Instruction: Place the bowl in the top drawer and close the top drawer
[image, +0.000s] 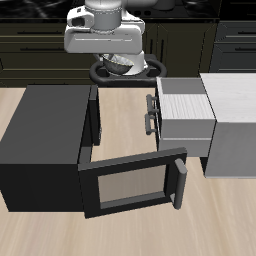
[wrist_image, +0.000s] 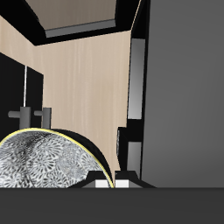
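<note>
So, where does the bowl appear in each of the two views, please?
Exterior view: the bowl sits directly under the end effector, at the back of the table, partly hidden by it.
Wrist view: the bowl fills the near foreground, its speckled inside facing the camera.
Shared landmark: the open top drawer, beside the bare wooden tabletop.

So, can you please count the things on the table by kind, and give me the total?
Bowl, held up by the gripper: 1
Light grey cabinet, top drawer pulled open: 1
Black box cabinet, its framed door swung open: 1
Total: 3
</note>
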